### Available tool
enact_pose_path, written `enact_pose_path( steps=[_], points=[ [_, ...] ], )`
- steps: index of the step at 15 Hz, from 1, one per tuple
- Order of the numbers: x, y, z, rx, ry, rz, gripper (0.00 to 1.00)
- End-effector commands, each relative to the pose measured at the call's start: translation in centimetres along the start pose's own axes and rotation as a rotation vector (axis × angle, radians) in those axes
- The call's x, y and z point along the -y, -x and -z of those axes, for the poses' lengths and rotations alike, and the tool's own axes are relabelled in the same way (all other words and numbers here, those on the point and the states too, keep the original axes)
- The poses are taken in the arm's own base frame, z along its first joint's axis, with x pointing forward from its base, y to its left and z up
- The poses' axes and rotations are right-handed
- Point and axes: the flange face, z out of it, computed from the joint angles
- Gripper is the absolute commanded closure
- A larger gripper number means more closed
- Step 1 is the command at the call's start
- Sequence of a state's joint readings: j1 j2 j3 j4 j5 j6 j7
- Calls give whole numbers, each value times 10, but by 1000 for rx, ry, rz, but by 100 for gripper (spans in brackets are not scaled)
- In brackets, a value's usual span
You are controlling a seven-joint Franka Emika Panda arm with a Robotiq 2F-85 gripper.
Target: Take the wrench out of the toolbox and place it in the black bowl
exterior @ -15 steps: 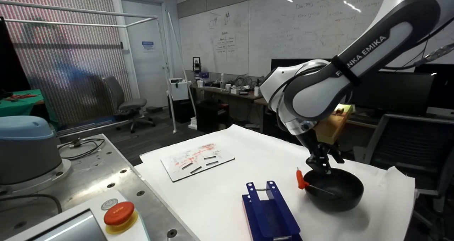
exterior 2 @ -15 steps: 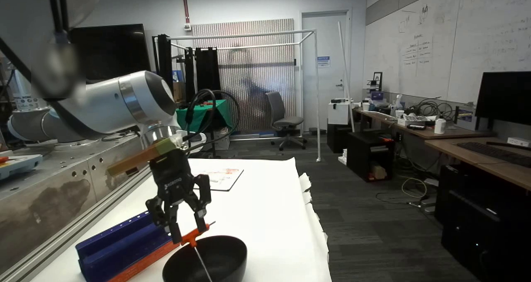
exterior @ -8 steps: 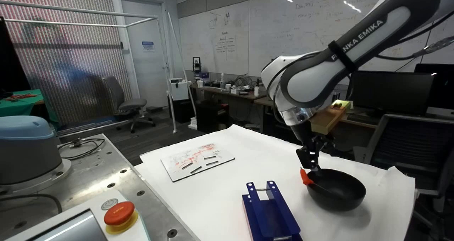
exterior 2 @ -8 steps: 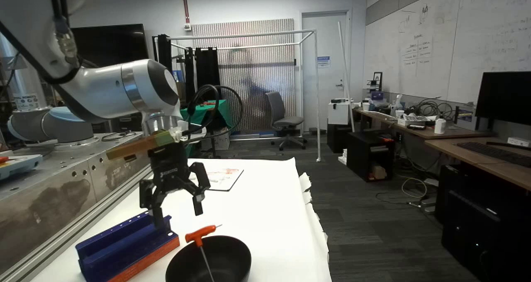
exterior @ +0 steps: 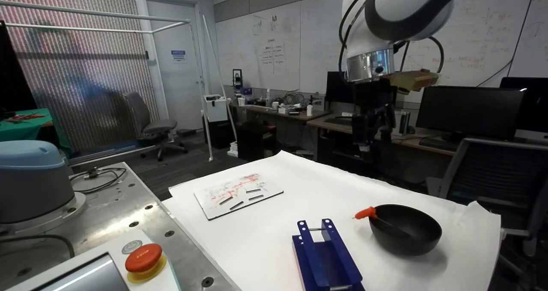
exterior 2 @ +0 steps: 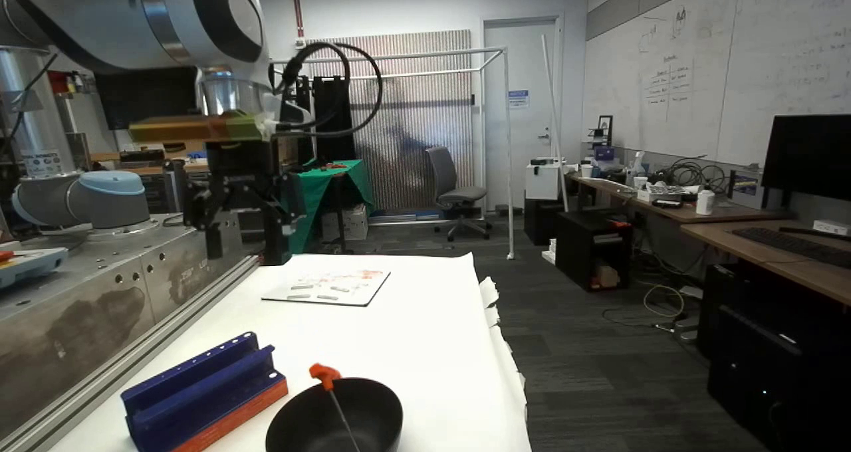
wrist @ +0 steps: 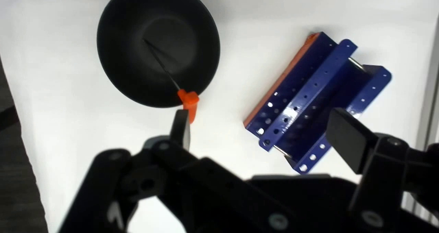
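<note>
The wrench, an orange-red T-handle (wrist: 190,101) with a thin metal shaft, leans in the black bowl (wrist: 116,54). Its shaft tip rests near the bowl's inside bottom, while the handle lies over the rim and sticks outside. Both exterior views show the same wrench (exterior: 366,213) and bowl (exterior 2: 372,402). Beside the bowl stands the dark-blue toolbox (wrist: 308,99) with an orange-red strip along one side; I see no tool inside it. High above the table, apart from all of these, my gripper (exterior 2: 243,249) has its fingers spread wide with nothing between them.
A thin white board (exterior: 239,194) with several small dark bars lies on the white-covered table (exterior 2: 425,345). A metal bench (exterior: 180,239) borders one side, carrying a red stop button (exterior: 143,257) and a blue-topped machine (exterior: 30,179). A chair (exterior: 492,184) stands behind the bowl.
The gripper's fingers have spread off the wrench handle, and the arm has risen well above the table. Let go, the handle has swivelled on the rim. The bowl has shifted slightly.
</note>
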State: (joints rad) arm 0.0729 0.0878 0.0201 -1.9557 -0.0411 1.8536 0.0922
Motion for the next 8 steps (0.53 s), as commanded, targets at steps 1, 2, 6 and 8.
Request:
enact_pose_path(
  steps=[1, 2, 6, 8],
  points=[
    [8, 36, 45, -151, -104, 53, 0],
    [6, 15, 29, -76, -52, 27, 0],
    [9, 33, 46, -127, -83, 39, 0],
    [9, 33, 43, -123, -83, 40, 0]
  ],
)
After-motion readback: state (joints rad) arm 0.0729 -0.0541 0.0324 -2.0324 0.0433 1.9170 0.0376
